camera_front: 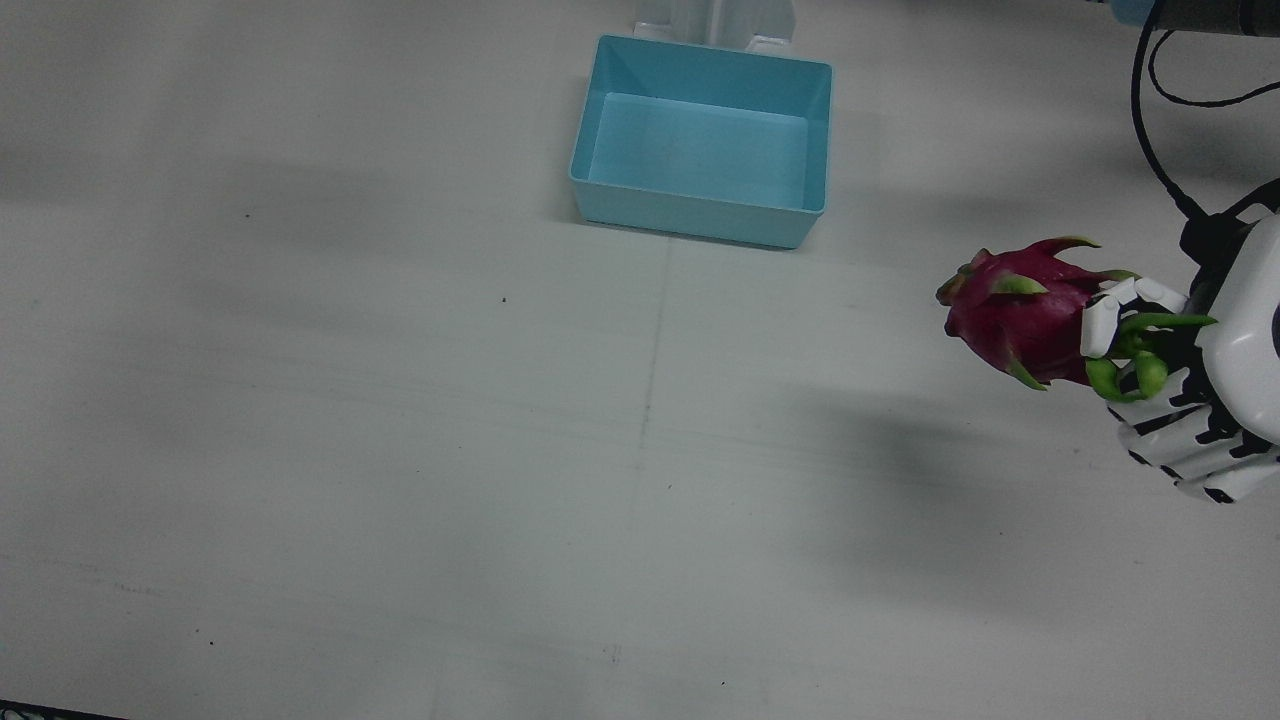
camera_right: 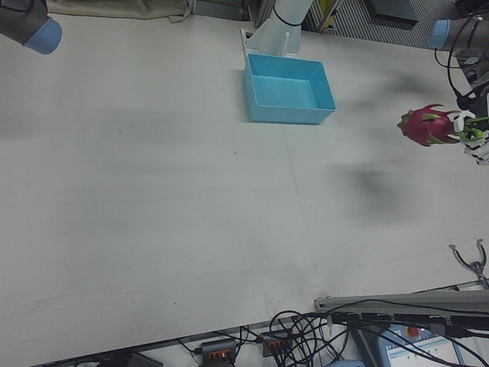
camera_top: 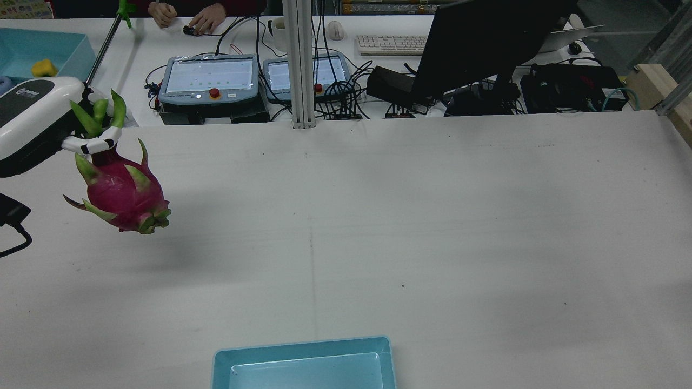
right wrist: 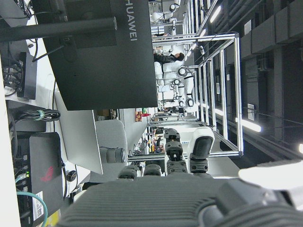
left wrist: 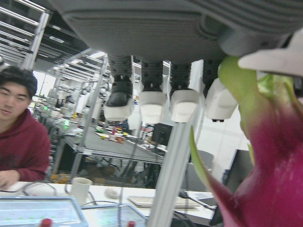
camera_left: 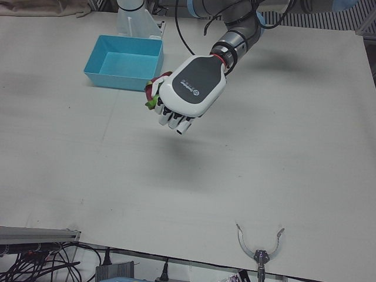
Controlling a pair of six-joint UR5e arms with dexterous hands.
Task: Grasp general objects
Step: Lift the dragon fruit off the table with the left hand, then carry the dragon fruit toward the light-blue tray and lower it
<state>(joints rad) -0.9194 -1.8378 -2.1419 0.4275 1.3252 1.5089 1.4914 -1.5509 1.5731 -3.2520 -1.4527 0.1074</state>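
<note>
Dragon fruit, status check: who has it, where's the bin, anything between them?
Left hand shut on dragon fruit, held by its leafy end, clear of the table. Right hand open, holding nothing. Blue bin empty; bare tabletop between fruit and bin.

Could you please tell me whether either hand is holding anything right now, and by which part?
The left hand holds the dragon fruit by its green leafy stem end, lifted clear of the table. The right hand holds nothing.

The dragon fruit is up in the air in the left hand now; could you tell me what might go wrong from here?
1. The left hand seems to pinch the dragon fruit only by its green leafy end, so it could slip and drop onto the table.
2. The blue bin is some way off; swinging during that carry may loosen the hold.
</note>
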